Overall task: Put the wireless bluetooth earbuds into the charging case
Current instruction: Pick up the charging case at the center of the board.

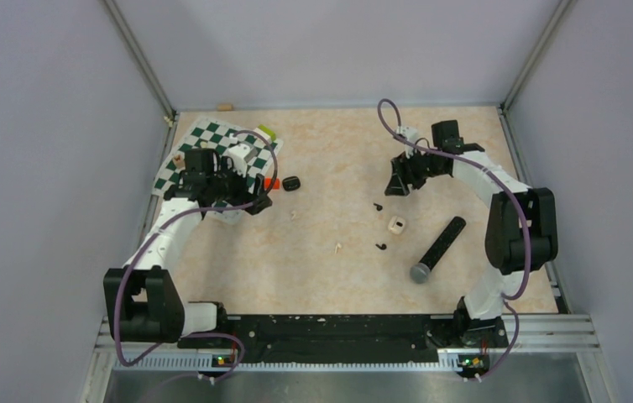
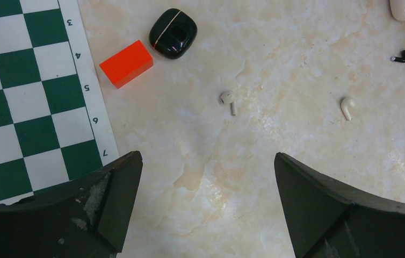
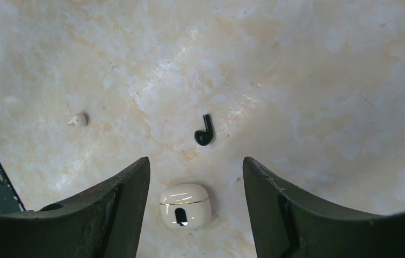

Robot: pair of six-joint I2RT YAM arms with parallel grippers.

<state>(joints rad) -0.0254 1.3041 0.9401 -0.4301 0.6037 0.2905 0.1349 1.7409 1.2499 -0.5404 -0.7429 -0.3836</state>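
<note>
Your left fingers (image 2: 103, 209) hang spread wide and hold nothing, above the marbled counter (image 1: 338, 151) at the edge of a green-and-white chessboard mat (image 2: 23, 97). In the left wrist view the black charging case (image 2: 173, 33) lies on the counter just beside an orange block (image 2: 126, 63), near the mat's numbered border. 2 white earbuds (image 2: 228, 99) lie on the counter between that case and the right arm's side. From above, the far black earbud (image 1: 378, 206) and the near black earbud (image 1: 381, 246) both lie out of the charging case and well apart from it, on either side of a cream-white case (image 1: 396, 224). Your right fingers (image 3: 109, 215) are parted and hold nothing. In the right wrist view 1 black earbud lies on the counter just beyond the gap, with the cream-white case nearer the fingers. A black microphone (image 1: 436, 249) with a grey head lies near the right arm.
</note>
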